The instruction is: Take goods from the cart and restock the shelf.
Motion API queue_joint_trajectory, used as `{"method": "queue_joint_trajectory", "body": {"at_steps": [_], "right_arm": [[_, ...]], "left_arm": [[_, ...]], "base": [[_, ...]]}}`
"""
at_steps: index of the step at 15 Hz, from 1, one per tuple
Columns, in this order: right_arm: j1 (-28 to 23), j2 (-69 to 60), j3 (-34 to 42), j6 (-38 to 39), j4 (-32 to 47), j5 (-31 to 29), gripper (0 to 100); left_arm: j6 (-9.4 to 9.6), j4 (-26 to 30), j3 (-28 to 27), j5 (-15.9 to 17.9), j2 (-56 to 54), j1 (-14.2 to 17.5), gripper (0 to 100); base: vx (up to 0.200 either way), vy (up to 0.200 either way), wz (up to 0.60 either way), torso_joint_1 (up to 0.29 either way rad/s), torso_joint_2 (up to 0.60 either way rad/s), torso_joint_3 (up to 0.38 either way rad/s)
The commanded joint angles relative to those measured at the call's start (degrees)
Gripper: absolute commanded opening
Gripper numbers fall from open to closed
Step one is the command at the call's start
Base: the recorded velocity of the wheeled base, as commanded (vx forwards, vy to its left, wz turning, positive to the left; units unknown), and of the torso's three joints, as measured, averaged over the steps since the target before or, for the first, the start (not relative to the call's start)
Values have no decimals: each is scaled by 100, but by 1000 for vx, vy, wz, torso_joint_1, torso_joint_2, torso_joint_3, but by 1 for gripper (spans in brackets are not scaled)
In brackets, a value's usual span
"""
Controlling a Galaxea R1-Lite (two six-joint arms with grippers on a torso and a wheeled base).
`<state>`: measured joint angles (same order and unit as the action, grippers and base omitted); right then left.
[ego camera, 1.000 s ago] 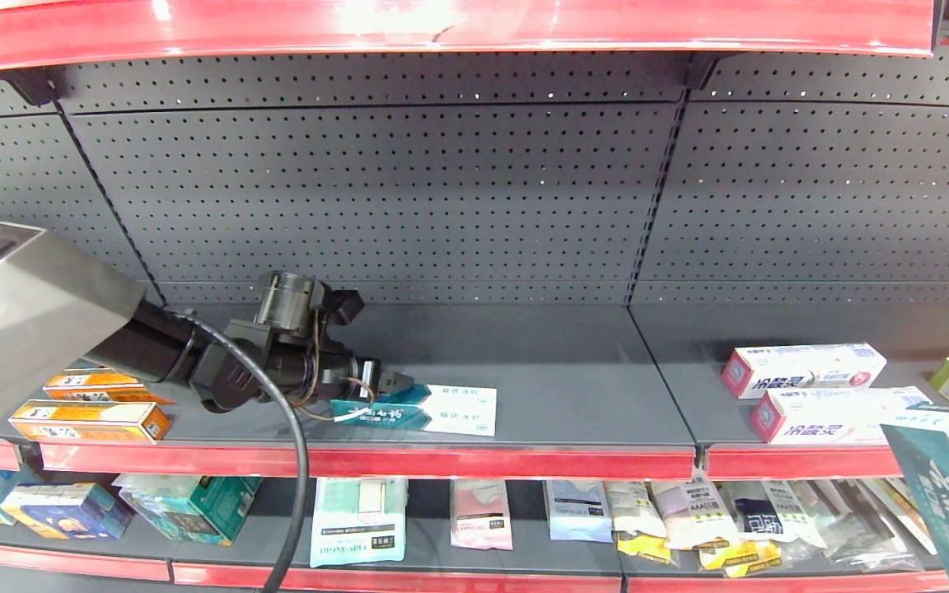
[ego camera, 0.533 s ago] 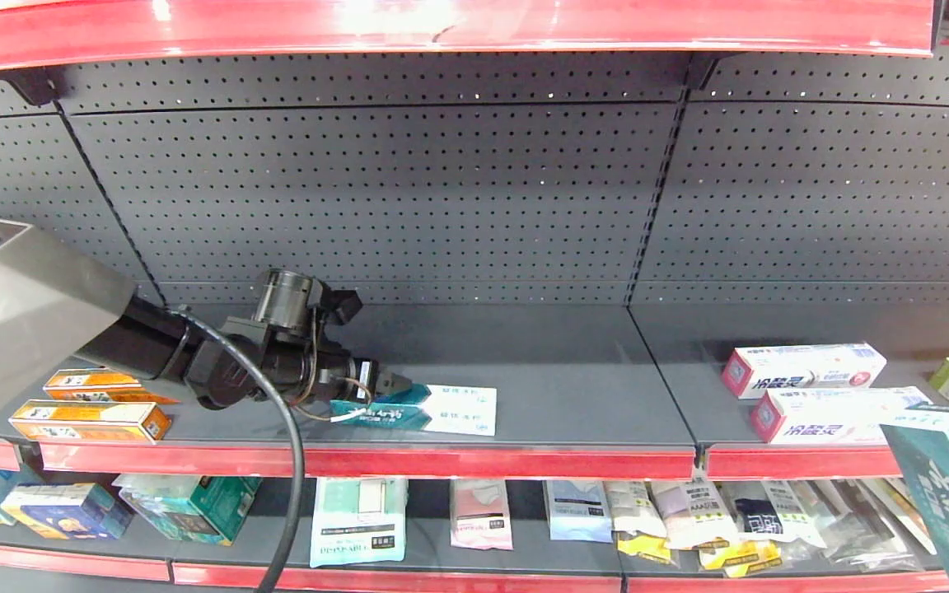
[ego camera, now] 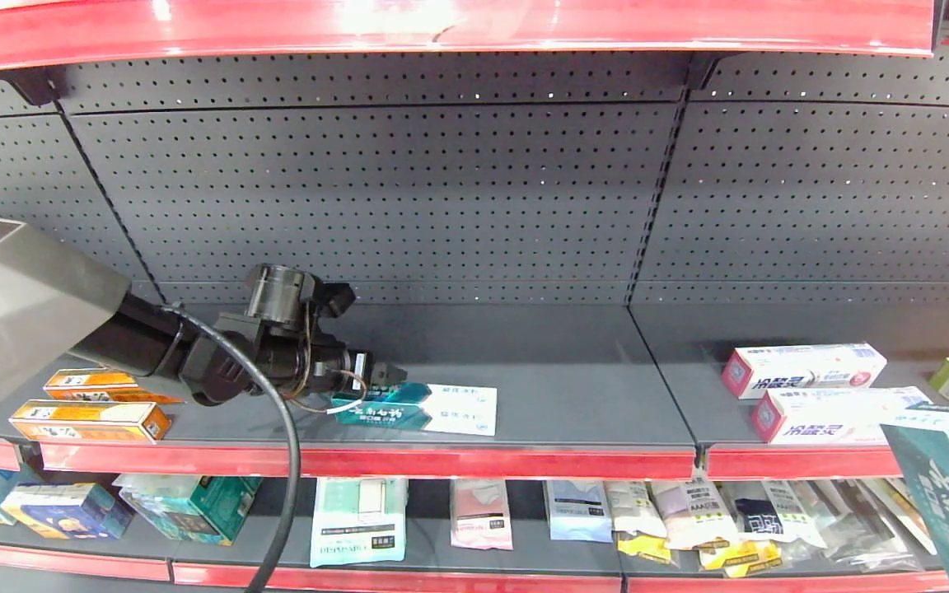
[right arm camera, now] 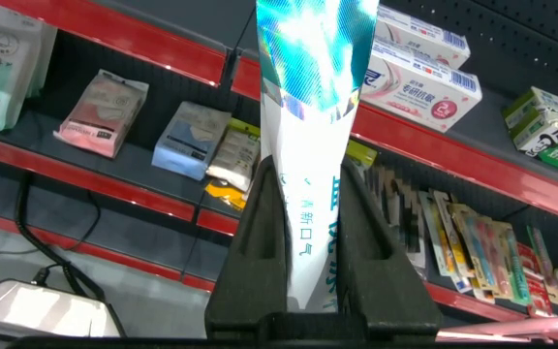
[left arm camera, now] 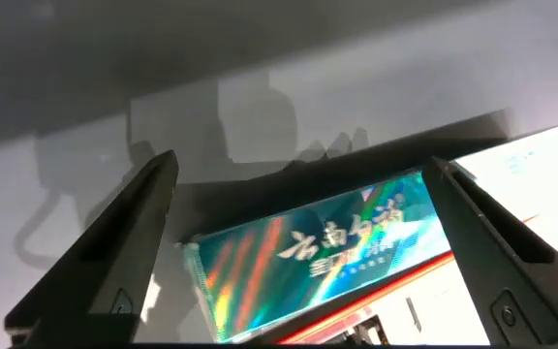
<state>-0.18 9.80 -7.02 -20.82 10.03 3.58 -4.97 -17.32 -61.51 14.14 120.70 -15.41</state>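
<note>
1. A teal-and-white toothpaste box [ego camera: 421, 407] lies flat near the red front edge of the grey shelf [ego camera: 557, 362], backed by pegboard [ego camera: 409, 189].
2. The left claw [ego camera: 390, 377] gapes wide, straddling that box's end, arm slanting down.
3. The right claw [right arm camera: 308, 179] clamps a second teal box [right arm camera: 313, 58] upright.

Toothpaste box [ego camera: 417, 406] on shelf [ego camera: 540, 362], near front

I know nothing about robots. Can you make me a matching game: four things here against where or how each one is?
1. left gripper
2. right gripper
3. orange boxes
4. white-and-red boxes

A. right side of the shelf
B. open, by a teal box
C. left side of the shelf
D. shut on a teal-and-white box

Pairs: 1-B, 2-D, 3-C, 4-A
</note>
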Motion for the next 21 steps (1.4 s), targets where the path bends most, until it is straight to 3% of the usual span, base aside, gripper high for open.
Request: {"method": "queue_joint_trajectory", "body": {"at_steps": [1, 7, 11, 16, 18, 21], "right_arm": [[1, 4, -1, -1, -1, 2, 0], [36, 435, -54, 26, -28, 90, 0], [45, 1244, -634, 157, -80, 99, 0], [53, 2421, -1258, 667, -98, 107, 0], [80, 2702, -1258, 650, -124, 222, 0], [80, 3019, -1231, 606, -186, 345, 0]], "left_arm": [[-4, -8, 61, 1, -108, 64, 100], [49, -17, 1089, 71, -1374, 618, 100], [234, -34, 2223, 423, -2745, 996, 100], [225, 18, 3620, 581, -5065, 1330, 100], [234, 80, 4147, 678, -6049, 1321, 100], [260, 642, 4666, 792, -7280, 1277, 100]], "base": [[0, 0, 0, 0, 0, 0], [0, 0, 0, 0, 0, 0], [0, 0, 0, 0, 0, 0], [0, 0, 0, 0, 0, 0], [0, 0, 0, 0, 0, 0], [0, 0, 0, 0, 0, 0]]}}
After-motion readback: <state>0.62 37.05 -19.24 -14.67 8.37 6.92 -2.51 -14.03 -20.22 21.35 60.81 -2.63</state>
